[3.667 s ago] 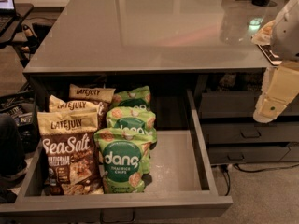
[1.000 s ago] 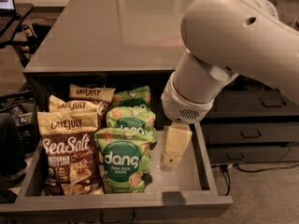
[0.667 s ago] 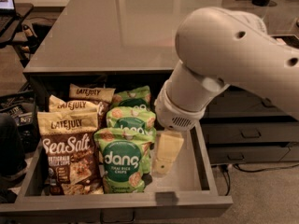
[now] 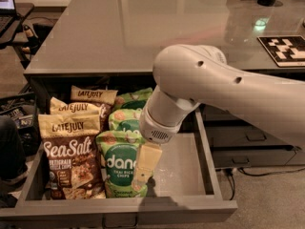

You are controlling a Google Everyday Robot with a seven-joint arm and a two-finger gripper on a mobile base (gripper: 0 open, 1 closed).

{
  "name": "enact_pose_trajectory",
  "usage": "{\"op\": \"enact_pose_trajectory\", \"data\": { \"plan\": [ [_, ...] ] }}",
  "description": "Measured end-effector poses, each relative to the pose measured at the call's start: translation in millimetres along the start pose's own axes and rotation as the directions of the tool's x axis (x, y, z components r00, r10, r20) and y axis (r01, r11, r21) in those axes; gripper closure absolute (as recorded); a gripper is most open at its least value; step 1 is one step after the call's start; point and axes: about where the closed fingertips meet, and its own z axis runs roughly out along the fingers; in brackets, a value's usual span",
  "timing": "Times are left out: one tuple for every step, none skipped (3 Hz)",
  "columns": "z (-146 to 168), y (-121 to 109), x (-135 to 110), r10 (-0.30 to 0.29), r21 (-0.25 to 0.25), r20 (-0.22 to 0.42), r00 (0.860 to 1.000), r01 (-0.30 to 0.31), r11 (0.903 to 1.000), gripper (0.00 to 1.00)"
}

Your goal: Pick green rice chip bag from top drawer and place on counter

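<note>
The top drawer (image 4: 186, 209) stands open below the counter (image 4: 143, 27). Inside it, a row of green rice chip bags stands in the middle; the front one (image 4: 119, 163) shows the teal "dang" circle, with more behind it (image 4: 131, 101). My gripper (image 4: 143, 173) hangs from the large cream arm (image 4: 228, 89) and reaches down into the drawer. Its cream finger lies against the right edge of the front green bag. The arm hides part of the drawer's right side and the bags' right edges.
Brown-and-cream "Late July Sea Salt" bags (image 4: 69, 156) fill the drawer's left side. Pale drawer floor (image 4: 183, 171) shows to the right. A black-and-white marker tile (image 4: 286, 49) lies on the counter's right. Narrower dark drawers (image 4: 252, 142) are at right. Dark equipment (image 4: 14, 128) sits at left.
The arm swung in from the right edge, came over the drawer and moved left and down. The gripper now sits at the front green bag's right edge. The bags have not moved.
</note>
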Motion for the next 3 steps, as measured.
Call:
{"op": "enact_pose_trajectory", "data": {
  "plan": [
    [18,-8,-2,0.022,-0.012,0.01,1.0,-0.022,0.9997,0.0],
    [29,-18,-4,0.033,-0.017,0.015,0.999,-0.033,0.9993,0.03],
    [41,-35,-13,0.04,-0.026,0.015,0.999,-0.039,0.9989,0.05]
  ]
}}
